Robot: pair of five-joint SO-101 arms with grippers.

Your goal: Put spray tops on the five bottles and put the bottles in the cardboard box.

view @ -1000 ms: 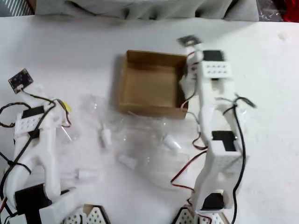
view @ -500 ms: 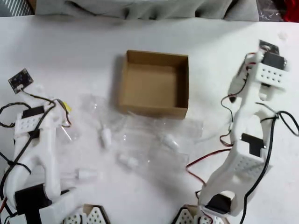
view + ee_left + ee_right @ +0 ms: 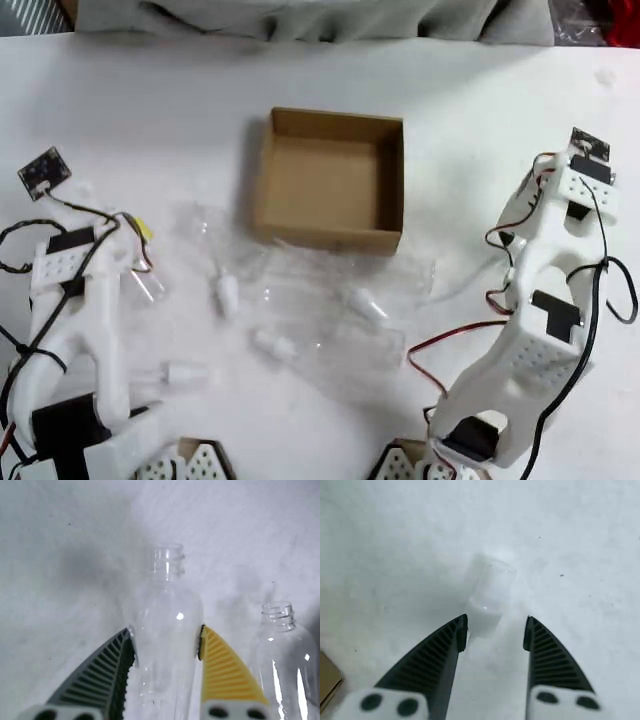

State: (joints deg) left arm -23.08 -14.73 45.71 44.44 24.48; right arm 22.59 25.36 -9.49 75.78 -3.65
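Here, the left gripper (image 3: 165, 632) is seen clamped on a clear plastic bottle (image 3: 165, 650), with its grey ribbed finger (image 3: 105, 675) and yellow ribbed finger (image 3: 222, 670) pressed against opposite sides of the body below the shoulder. The bottle's threaded neck is open. A second clear plastic bottle (image 3: 285, 650), also open at the neck, is found just beside the yellow finger on the white table (image 3: 60, 540).

In the high view, the left arm (image 3: 75, 300) is placed at the table's left side and the right arm (image 3: 540, 300) at its right side, well apart from the open brown cardboard box (image 3: 330, 180) that is set between them, farther back. White spray tops (image 3: 228, 292) are scattered on the table in front of the box, among further clear bottles (image 3: 300, 265) whose outlines are hard to tell apart.

The right gripper (image 3: 496, 625) is held with its black ribbed fingers (image 3: 440, 655) spread apart over the table. A small translucent cylindrical cap (image 3: 490, 592) is seen lying just beyond the fingertips, touched by neither.
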